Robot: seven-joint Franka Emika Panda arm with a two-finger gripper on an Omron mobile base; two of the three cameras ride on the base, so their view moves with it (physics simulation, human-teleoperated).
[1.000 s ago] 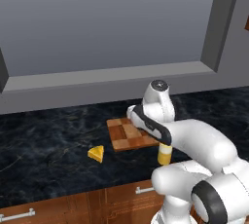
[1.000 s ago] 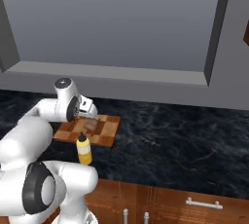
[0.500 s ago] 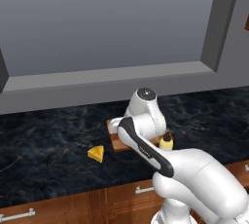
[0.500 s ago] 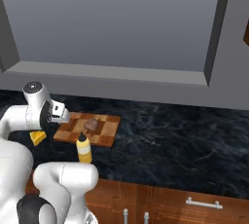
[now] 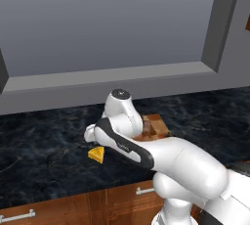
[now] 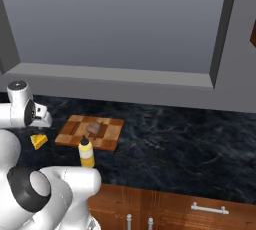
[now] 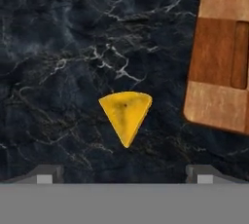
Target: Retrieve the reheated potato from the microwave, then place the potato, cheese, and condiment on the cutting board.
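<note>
The cheese [image 7: 126, 116], a small yellow wedge, lies on the dark marble counter left of the cutting board [image 6: 75, 136]. My gripper [image 7: 125, 177] hangs right above it, open, with one fingertip on each side and nothing between them. The potato [image 6: 94, 127], a brown lump, rests on the checkered board. The condiment [image 6: 86, 153], a yellow bottle with a dark cap, stands upright on the counter just in front of the board. In the left base view the cheese [image 5: 96, 154] sits below my hand [image 5: 90, 133], and my arm hides most of the board [image 5: 156, 121]. The microwave is out of view.
A large grey-framed panel [image 6: 120, 24] rises behind the counter, its sill overhanging the back edge. Dark marble counter [image 6: 190, 144] stretches to the right of the board. Wooden drawer fronts with metal handles [image 6: 210, 209] run below the counter's front edge.
My arm has swung left, from over the cutting board to over the cheese. The gripper stayed open. Potato, bottle and cheese have not moved.
</note>
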